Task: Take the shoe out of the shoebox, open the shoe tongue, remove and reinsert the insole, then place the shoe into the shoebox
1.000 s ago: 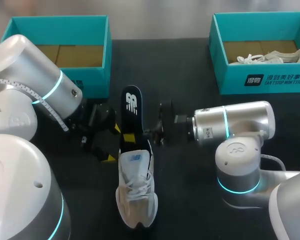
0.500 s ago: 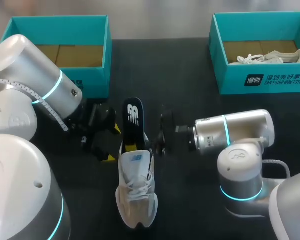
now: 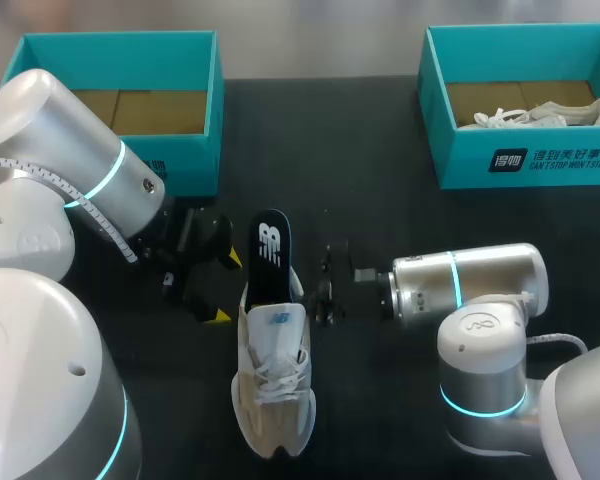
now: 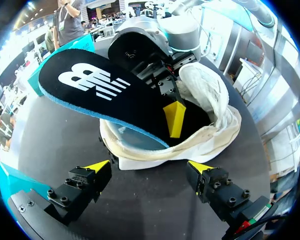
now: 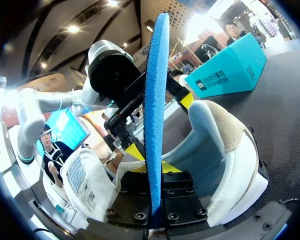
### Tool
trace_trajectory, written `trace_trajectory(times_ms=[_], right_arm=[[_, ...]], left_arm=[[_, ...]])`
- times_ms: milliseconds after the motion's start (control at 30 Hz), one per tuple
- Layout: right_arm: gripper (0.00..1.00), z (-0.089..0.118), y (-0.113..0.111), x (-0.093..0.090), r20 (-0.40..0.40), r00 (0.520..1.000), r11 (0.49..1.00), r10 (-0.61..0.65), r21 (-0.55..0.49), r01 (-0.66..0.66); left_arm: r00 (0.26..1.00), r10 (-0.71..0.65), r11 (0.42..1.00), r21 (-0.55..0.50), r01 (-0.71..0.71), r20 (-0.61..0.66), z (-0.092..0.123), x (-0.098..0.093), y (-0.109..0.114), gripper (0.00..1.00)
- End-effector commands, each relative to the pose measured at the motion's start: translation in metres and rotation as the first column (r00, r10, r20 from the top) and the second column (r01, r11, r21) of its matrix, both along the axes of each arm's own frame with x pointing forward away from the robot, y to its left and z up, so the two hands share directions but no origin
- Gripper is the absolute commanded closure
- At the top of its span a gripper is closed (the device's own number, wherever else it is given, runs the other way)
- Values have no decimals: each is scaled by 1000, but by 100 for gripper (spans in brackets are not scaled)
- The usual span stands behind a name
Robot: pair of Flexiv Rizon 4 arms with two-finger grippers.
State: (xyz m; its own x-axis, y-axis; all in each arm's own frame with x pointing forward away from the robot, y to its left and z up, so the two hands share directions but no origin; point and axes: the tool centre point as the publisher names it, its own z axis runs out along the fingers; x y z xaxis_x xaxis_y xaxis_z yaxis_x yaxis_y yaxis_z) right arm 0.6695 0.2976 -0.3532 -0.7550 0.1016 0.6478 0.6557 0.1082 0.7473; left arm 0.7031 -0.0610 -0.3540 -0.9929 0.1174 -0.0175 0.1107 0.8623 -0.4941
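The insole (image 3: 270, 255) is black on top with a white striped logo and blue along its edge. The shoe (image 3: 273, 385) is cream with a pale blue lining. The left shoebox (image 3: 185, 160) and right shoebox (image 3: 540, 165) are teal, on a black counter (image 3: 380, 190). The left claw (image 4: 148, 166) has yellow tips.

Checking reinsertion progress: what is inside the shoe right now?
The black insole, pinched by the right hand, is partly inside; most sticks out. The tongue hides the toe area.

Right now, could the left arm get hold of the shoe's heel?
Probably yes. The left gripper is open, with the heel of the shoe just ahead between its fingers and nothing in between. The insole, held by the right gripper, sticks out above that path.
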Motion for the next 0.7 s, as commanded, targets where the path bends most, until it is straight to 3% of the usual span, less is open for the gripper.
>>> trace_trajectory(times_ms=[33, 133, 700], right_arm=[[66, 3, 3, 1, 11, 1000, 1000, 3, -1, -3], [59, 9, 3, 3, 31, 1000, 1000, 5, -4, -5], [55, 35, 1, 15, 120, 993, 1000, -22, 12, 21]], left_arm=[[1000, -1, 1000, 0, 1, 0, -1, 0, 0, 0], [1000, -1, 1000, 0, 1, 0, -1, 0, 0, 0], [1000, -1, 1000, 0, 1, 0, -1, 0, 0, 0]])
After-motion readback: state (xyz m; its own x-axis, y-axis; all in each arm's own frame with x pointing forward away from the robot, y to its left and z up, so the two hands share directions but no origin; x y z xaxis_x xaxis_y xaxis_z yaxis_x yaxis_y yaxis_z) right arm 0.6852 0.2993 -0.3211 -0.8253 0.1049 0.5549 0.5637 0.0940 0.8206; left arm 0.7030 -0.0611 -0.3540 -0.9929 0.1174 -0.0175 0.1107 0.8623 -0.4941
